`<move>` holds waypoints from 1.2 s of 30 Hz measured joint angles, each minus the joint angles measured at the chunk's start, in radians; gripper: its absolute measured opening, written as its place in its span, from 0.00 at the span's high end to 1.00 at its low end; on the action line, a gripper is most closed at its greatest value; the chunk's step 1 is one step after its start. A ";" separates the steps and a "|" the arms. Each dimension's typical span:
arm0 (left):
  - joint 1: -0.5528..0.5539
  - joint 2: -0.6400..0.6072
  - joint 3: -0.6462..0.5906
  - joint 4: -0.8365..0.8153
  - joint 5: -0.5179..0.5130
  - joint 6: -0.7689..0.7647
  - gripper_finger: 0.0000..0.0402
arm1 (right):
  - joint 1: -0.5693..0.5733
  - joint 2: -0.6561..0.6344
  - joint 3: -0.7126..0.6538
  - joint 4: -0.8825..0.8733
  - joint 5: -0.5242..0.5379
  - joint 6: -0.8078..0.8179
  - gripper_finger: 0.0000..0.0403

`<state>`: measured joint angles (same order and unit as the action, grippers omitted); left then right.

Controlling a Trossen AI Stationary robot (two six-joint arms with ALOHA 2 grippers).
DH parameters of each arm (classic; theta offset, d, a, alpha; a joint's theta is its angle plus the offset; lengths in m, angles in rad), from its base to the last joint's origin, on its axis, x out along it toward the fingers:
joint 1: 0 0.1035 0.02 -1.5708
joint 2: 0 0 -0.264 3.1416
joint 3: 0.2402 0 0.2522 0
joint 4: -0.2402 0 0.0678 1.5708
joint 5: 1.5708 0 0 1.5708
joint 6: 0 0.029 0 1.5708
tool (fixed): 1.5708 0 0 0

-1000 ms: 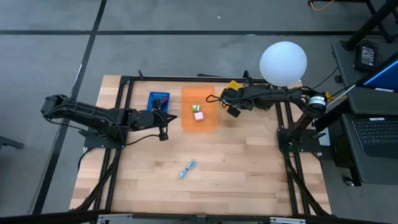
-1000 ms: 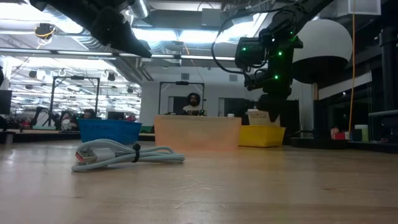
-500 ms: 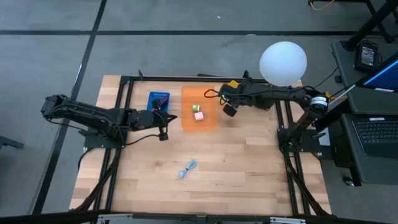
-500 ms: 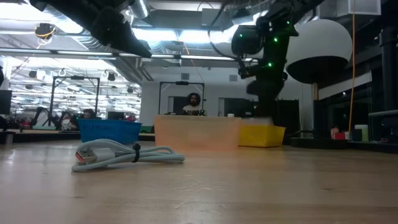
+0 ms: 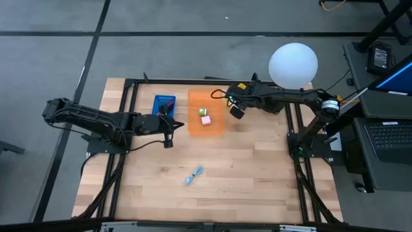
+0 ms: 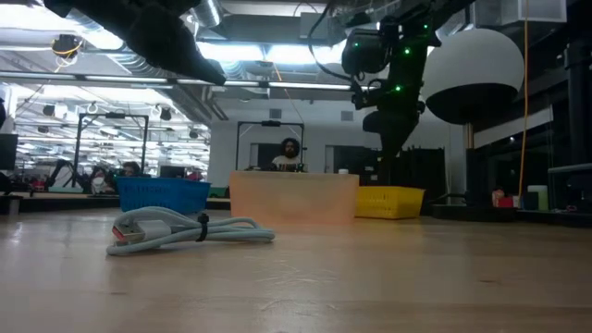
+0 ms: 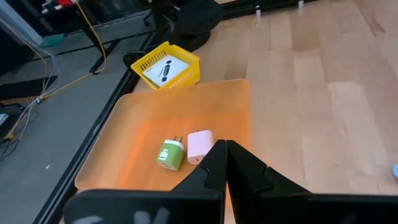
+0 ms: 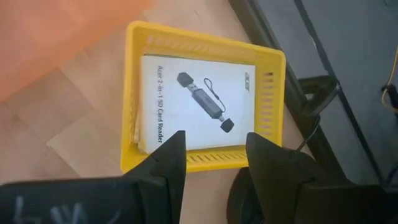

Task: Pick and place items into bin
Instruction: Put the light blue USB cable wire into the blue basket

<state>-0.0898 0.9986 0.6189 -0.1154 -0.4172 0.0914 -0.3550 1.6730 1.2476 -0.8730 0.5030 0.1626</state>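
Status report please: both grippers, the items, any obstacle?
Right gripper open, empty, above yellow basket. Left gripper shut, by orange bin. Cube and plug binned; cable on table. No obstacle.

Even, bright light falls from above; ceiling strips [image 6: 231,51] glare behind me in the low view. My arms cast only soft shadows on the tabletop [image 5: 244,167]. Up close, my own right fingers blur darkly, while the packet's [image 8: 199,102] print stays sharp.

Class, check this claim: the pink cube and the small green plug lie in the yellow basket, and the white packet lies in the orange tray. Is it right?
Not quite: it is reversed. The left wrist view shows the pink cube and green plug in the orange tray; the white packet lies in the yellow basket.
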 joint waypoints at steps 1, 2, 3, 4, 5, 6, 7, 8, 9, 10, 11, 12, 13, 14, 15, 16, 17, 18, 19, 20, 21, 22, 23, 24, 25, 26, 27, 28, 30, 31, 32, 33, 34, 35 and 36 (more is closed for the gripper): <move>0.000 0.000 0.000 0.000 -0.001 0.000 1.00 | 0.007 0.000 0.000 0.000 0.002 -0.009 0.64; 0.000 0.000 0.000 -0.002 -0.004 0.001 1.00 | 0.017 -0.001 0.000 0.001 0.002 -0.011 0.64; 0.000 0.000 0.000 -0.008 -0.006 0.001 1.00 | 0.029 -0.004 0.000 0.007 0.001 -0.012 0.64; 0.000 0.000 0.000 -0.017 -0.006 0.005 1.00 | 0.042 -0.010 0.000 0.018 -0.001 -0.011 0.64; 0.000 0.000 0.000 -0.026 -0.007 0.012 1.00 | 0.058 -0.020 0.000 0.028 -0.001 -0.011 0.64; 0.000 0.000 0.000 -0.035 -0.007 0.018 1.00 | 0.079 -0.034 0.000 0.044 -0.004 -0.011 0.64; 0.000 0.000 0.000 -0.042 -0.007 0.025 1.00 | 0.102 -0.049 0.000 0.062 -0.012 -0.013 0.65; 0.000 0.000 0.000 -0.046 -0.007 0.027 1.00 | 0.129 -0.066 0.000 0.081 -0.018 -0.019 0.66; 0.000 0.000 0.000 -0.046 -0.007 0.027 1.00 | 0.160 -0.084 0.000 0.104 -0.020 -0.030 0.68; 0.000 0.000 0.000 -0.046 -0.007 0.027 1.00 | 0.192 -0.103 0.000 0.126 -0.023 -0.038 0.70; 0.000 0.000 0.000 -0.046 -0.007 0.027 1.00 | 0.221 -0.124 0.000 0.144 -0.027 -0.048 0.72; 0.000 0.000 0.000 -0.046 -0.005 0.027 1.00 | 0.249 -0.144 -0.001 0.169 -0.029 -0.059 0.74; 0.000 0.000 0.000 -0.046 -0.001 0.026 1.00 | 0.276 -0.162 -0.007 0.207 -0.029 -0.065 0.77; 0.000 0.000 0.000 -0.046 0.002 0.023 1.00 | 0.301 -0.179 -0.016 0.240 -0.027 -0.073 0.80; 0.000 0.000 0.000 -0.046 0.009 0.011 1.00 | 0.323 -0.194 -0.031 0.269 -0.027 -0.088 0.83; 0.000 0.000 0.000 -0.046 0.020 0.001 1.00 | 0.344 -0.205 -0.050 0.295 -0.026 -0.093 0.86; 0.000 0.000 0.000 -0.046 0.029 -0.004 1.00 | 0.365 -0.213 -0.072 0.333 -0.026 -0.092 0.88; 0.000 0.000 0.000 -0.046 0.039 -0.009 1.00 | 0.383 -0.221 -0.104 0.386 -0.026 -0.090 0.91; 0.000 0.000 0.000 -0.047 0.053 -0.016 1.00 | 0.398 -0.226 -0.143 0.438 -0.027 -0.088 0.94; 0.000 0.000 0.000 -0.046 0.068 -0.023 1.00 | 0.413 -0.230 -0.183 0.494 -0.028 -0.088 0.97; 0.000 0.000 0.000 -0.047 0.087 -0.026 1.00 | 0.428 -0.230 -0.224 0.545 -0.029 -0.089 0.98; 0.000 0.000 0.000 -0.046 0.104 -0.026 1.00 | 0.443 -0.230 -0.259 0.590 -0.028 -0.091 0.99; 0.000 0.000 0.000 -0.046 0.117 -0.026 1.00 | 0.457 -0.229 -0.286 0.625 -0.027 -0.090 0.98; 0.000 0.000 0.000 -0.046 0.128 -0.026 1.00 | 0.473 -0.229 -0.308 0.661 -0.025 -0.089 0.98; 0.000 0.000 0.000 -0.046 0.133 -0.026 1.00 | 0.489 -0.230 -0.326 0.699 -0.025 -0.091 0.97; 0.000 0.000 0.000 -0.046 0.144 -0.027 1.00 | 0.505 -0.230 -0.341 0.725 -0.026 -0.098 0.97; 0.000 0.000 0.000 -0.046 0.160 -0.029 1.00 | 0.520 -0.230 -0.354 0.744 -0.027 -0.111 0.97; -0.001 0.000 0.000 -0.046 0.177 -0.035 1.00 | 0.533 -0.230 -0.366 0.764 -0.029 -0.117 0.98; -0.008 0.000 0.000 -0.046 0.210 -0.060 1.00 | 0.556 -0.230 -0.383 0.824 -0.026 -0.138 0.99; -0.016 0.003 0.000 -0.045 0.211 -0.072 1.00 | 0.568 -0.230 -0.389 0.851 -0.025 -0.147 1.00; -0.025 0.005 0.000 -0.044 0.207 -0.080 1.00 | 0.580 -0.230 -0.394 0.874 -0.022 -0.164 1.00; -0.036 0.006 0.000 -0.046 0.196 -0.086 1.00 | 0.594 -0.230 -0.396 0.892 -0.023 -0.182 0.99; -0.048 0.007 0.000 -0.045 0.185 -0.092 1.00 | 0.607 -0.230 -0.398 0.903 -0.025 -0.201 0.99; -0.060 0.010 0.000 -0.040 0.176 -0.104 1.00 | 0.619 -0.230 -0.398 0.909 -0.027 -0.219 0.99; -0.071 0.014 0.000 -0.039 0.172 -0.126 1.00 | 0.628 -0.230 -0.398 0.909 -0.028 -0.224 0.99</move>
<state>-0.1613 1.0124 0.6189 -0.1544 -0.2451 -0.0344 0.2731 1.4429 0.8497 0.0362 0.4753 -0.0617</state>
